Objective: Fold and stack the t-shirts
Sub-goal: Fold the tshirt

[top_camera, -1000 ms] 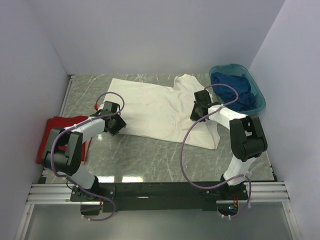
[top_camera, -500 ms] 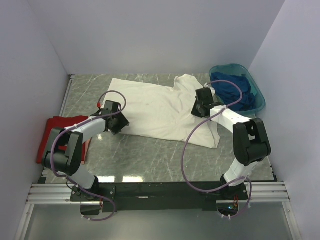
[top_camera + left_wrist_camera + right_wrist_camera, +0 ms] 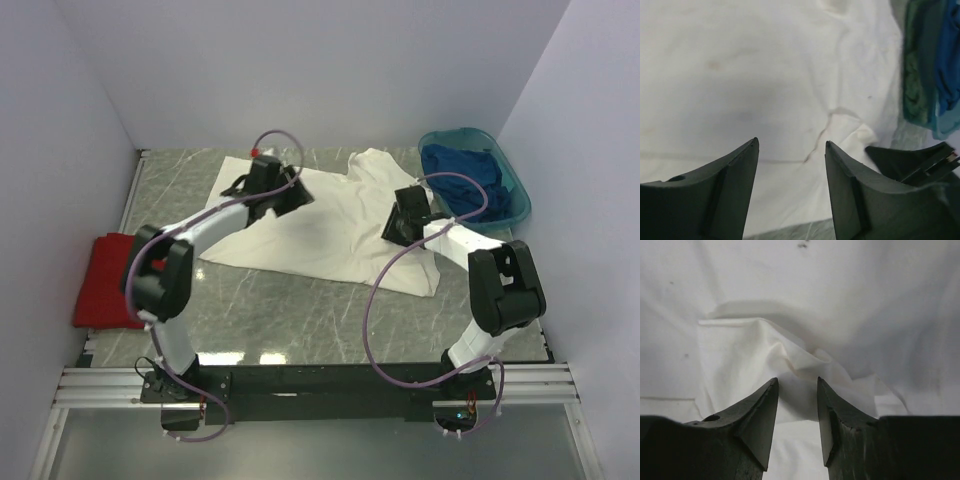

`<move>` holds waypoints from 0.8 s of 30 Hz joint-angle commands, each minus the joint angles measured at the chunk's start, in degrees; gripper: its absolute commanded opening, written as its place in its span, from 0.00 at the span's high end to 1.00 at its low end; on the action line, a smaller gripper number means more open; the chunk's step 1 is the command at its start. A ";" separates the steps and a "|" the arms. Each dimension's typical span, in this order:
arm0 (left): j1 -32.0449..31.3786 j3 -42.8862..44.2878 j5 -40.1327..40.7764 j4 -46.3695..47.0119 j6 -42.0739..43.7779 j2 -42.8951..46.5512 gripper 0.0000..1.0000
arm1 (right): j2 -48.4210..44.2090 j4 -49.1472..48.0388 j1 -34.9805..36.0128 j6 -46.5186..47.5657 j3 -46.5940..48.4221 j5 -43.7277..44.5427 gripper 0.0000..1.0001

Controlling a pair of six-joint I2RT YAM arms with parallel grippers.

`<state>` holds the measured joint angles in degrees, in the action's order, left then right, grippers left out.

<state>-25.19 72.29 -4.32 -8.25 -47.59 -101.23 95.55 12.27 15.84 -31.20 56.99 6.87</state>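
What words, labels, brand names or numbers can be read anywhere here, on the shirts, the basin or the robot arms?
No readable text in any view.
The white t-shirt: faint specks and marks only, no print.
The red t-shirt, the blue t-shirt and the teal basin: plain.
The left arm and right arm: no legible label; any marking is too small to tell.
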 commanded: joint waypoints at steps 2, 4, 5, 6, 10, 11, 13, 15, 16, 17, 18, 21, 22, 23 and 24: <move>-4.42 15.29 -4.47 -0.62 5.39 -11.86 0.41 | -5.36 -0.75 -1.86 -3.86 -4.85 -2.57 0.58; -6.09 20.84 -4.91 -2.20 6.63 -17.14 0.41 | -7.82 -2.07 -1.86 -4.83 -7.75 -2.31 0.62; -7.14 22.53 -5.00 -3.08 7.59 -18.90 0.42 | -8.62 -2.43 -1.86 -5.01 -8.73 -2.48 0.63; -7.68 23.93 -5.35 -3.43 8.04 -21.87 0.42 | -9.32 -3.47 -1.86 -5.45 -9.78 -2.83 0.65; -9.79 27.55 -6.58 -2.48 9.45 -26.20 0.42 | -10.56 -4.89 -1.77 -6.15 -12.52 -4.50 0.73; -10.23 27.90 -6.93 -2.12 9.80 -27.34 0.42 | -10.47 -4.89 -1.77 -6.15 -12.87 -4.85 0.76; -10.58 29.56 -8.16 -2.38 10.24 -28.49 0.42 | -9.86 -5.33 -1.86 -6.15 -13.31 -4.85 0.78; -11.02 30.54 -8.51 -2.91 11.20 -29.72 0.42 | -9.33 -5.42 -1.77 -6.24 -13.22 -5.11 0.82; -11.19 31.15 -8.95 -2.91 11.55 -29.99 0.42 | -9.07 -5.50 -1.86 -6.24 -13.31 -5.29 0.82; -11.46 31.42 -9.30 -2.82 11.99 -30.51 0.42 | -8.98 -5.68 -1.77 -6.24 -13.48 -5.47 0.84; -11.55 31.59 -9.57 -2.82 12.17 -30.69 0.42 | -8.89 -5.85 -1.86 -6.33 -13.49 -5.47 0.84; -11.90 31.68 -10.19 -2.30 12.61 -31.31 0.42 | -8.71 -5.86 -1.77 -6.24 -13.66 -5.47 0.85; -11.90 31.86 -10.36 -2.03 12.70 -31.40 0.43 | -8.54 -5.86 -1.77 -6.24 -13.57 -5.38 0.86; -12.07 32.03 -10.62 -2.12 12.87 -31.83 0.43 | -8.45 -5.77 -1.86 -6.24 -13.57 -5.29 0.86; -12.16 32.38 -10.62 -2.47 12.96 -32.27 0.44 | -8.36 -5.77 -1.86 -6.24 -13.49 -5.29 0.86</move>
<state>-36.69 102.21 -13.10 -11.46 -36.60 -132.20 86.78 8.32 14.00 -36.82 43.79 1.78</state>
